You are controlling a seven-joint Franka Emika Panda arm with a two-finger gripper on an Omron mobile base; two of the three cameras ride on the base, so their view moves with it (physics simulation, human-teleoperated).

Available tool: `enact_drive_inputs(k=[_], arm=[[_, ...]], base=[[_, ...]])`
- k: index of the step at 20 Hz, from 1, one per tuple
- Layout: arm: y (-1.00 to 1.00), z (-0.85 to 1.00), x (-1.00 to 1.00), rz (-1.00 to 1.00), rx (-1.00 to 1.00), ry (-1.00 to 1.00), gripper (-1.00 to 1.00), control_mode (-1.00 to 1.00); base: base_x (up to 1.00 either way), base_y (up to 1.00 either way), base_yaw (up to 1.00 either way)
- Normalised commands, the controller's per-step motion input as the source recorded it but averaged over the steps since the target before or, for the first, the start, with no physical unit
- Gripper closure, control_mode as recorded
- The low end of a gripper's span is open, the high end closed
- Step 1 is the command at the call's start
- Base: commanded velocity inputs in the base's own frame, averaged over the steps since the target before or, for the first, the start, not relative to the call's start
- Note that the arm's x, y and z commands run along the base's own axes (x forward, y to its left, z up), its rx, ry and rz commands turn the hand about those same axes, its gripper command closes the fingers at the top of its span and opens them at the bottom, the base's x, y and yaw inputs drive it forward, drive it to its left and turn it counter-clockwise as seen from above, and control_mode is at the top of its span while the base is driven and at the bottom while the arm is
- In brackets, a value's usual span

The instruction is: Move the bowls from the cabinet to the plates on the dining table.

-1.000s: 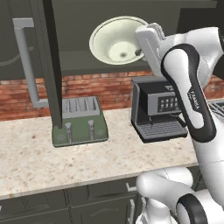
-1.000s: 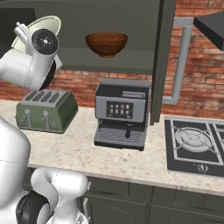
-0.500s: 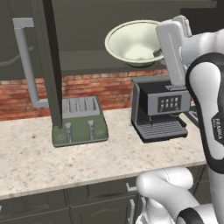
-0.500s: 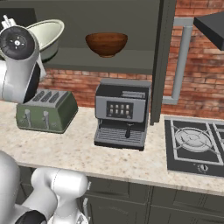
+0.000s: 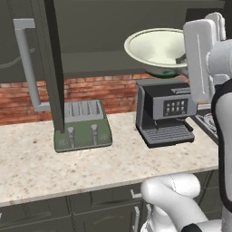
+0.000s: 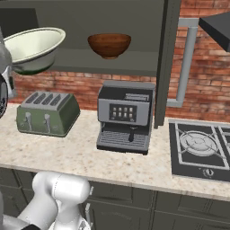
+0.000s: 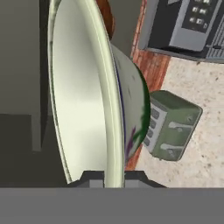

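The wide cream-white bowl (image 5: 156,47) with a dark green foot hangs in the air in front of the open cabinet (image 6: 112,67), above the coffee machine. My gripper (image 7: 113,177) is shut on its rim, one fingertip inside and one outside. In the right base view this bowl (image 6: 31,47) sits at the far left, roughly level. The reddish-brown bowl (image 6: 109,45) stands on the cabinet shelf, apart from the gripper. The plates and the dining table are out of view.
On the speckled counter (image 5: 41,167) below stand a green toaster (image 5: 81,126) and a black coffee machine (image 5: 165,113). The open cabinet door (image 5: 50,68) with its silver handle (image 5: 27,68) hangs to the left. A stove (image 6: 202,148) lies at the right.
The arm has carried the cream-white bowl out from the cabinet, rightwards and slightly lower in the left base view, and tipped it from tilted to nearly level. The reddish-brown bowl has not moved.
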Motion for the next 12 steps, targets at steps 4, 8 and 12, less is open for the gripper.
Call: enact_drive_inputs(k=[4,8,12], arm=[[-0.01,0.07,-0.7,-0.18,0.13,0.02,1.0,-1.0],[-0.01,0.04,-0.58,-0.15,0.09,0.0,1.0,-1.0],[0.0,0.03,-0.53,-0.12,0.07,0.0,1.0,-1.0]], base=[[0.0,0.0,0.0],[0.0,0.0,0.0],[0.0,0.0,0.0]])
